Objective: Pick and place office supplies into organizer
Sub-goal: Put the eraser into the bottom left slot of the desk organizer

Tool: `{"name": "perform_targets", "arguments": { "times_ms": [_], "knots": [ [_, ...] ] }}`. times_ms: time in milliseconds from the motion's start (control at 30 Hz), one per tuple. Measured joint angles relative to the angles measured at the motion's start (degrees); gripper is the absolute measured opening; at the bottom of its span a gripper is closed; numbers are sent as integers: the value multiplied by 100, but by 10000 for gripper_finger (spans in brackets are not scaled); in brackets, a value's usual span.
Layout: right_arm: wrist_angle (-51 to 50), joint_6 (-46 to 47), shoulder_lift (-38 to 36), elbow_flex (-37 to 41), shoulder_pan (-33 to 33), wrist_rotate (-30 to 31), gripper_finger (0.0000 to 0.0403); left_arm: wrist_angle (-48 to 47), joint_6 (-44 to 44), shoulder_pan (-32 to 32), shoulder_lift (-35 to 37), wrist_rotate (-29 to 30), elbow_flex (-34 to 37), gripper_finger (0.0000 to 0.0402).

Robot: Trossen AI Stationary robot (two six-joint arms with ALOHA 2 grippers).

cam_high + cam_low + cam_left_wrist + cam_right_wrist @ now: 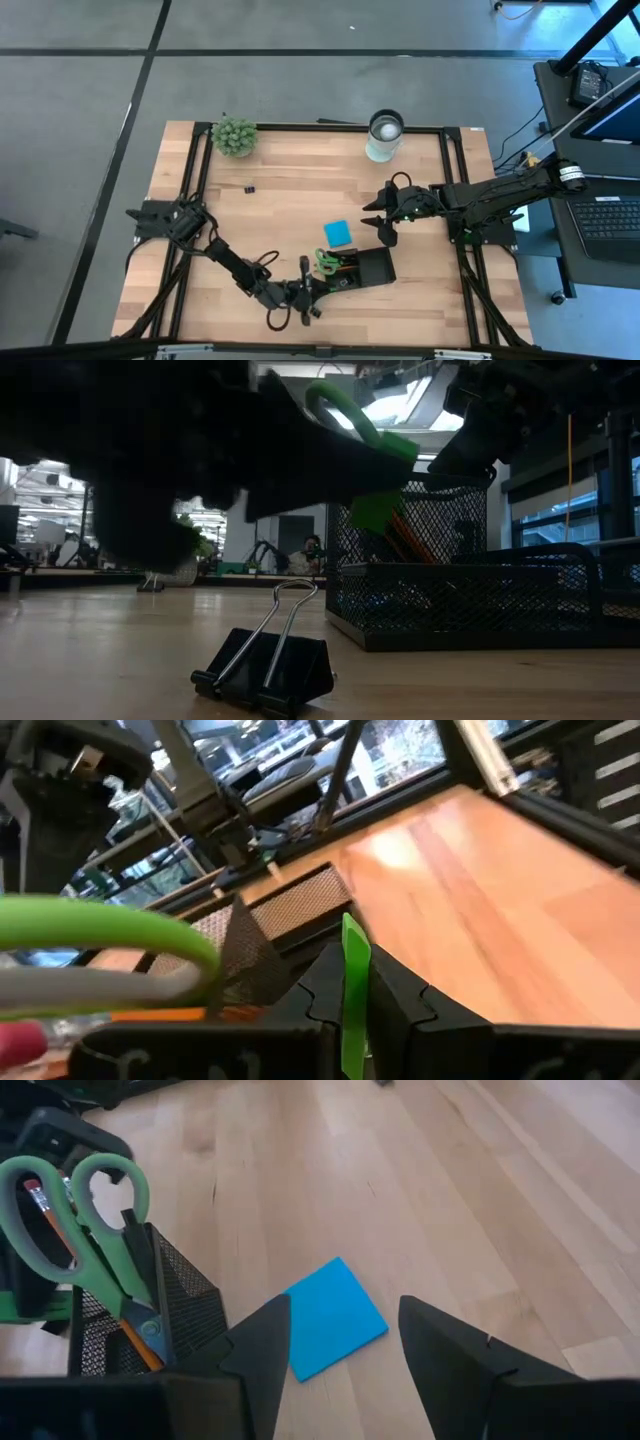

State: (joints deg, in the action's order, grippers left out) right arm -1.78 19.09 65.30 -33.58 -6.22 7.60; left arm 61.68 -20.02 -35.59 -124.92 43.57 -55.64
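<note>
Wooden table [290,205] fills the high view, with both arms reaching in over it. Black mesh organizer [365,266] sits near the front edge, green-handled scissors [75,1220] and an orange pencil [140,1342] standing in its taller pocket. Above the blue note pad [339,233], which lies just beside the organizer, the right gripper [382,218] hovers with fingers about half open. Beside the organizer, the left gripper [310,290] is pinched on a thin green piece [354,995]. A black binder clip [265,665] lies on the wood nearby.
</note>
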Motion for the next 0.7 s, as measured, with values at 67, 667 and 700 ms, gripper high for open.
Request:
{"name": "perform_targets", "arguments": {
  "times_ms": [67,667,700],
  "knots": [
    [2,12,0,0,0,0,189,-21,26,66,0,-11,0,17],
    [12,13,0,0,0,0,189,-218,369,394,-228,-568,-13,20],
    [13,15,0,-1,0,0,189,-324,403,397,-250,-615,-8,23]
  ]
}}
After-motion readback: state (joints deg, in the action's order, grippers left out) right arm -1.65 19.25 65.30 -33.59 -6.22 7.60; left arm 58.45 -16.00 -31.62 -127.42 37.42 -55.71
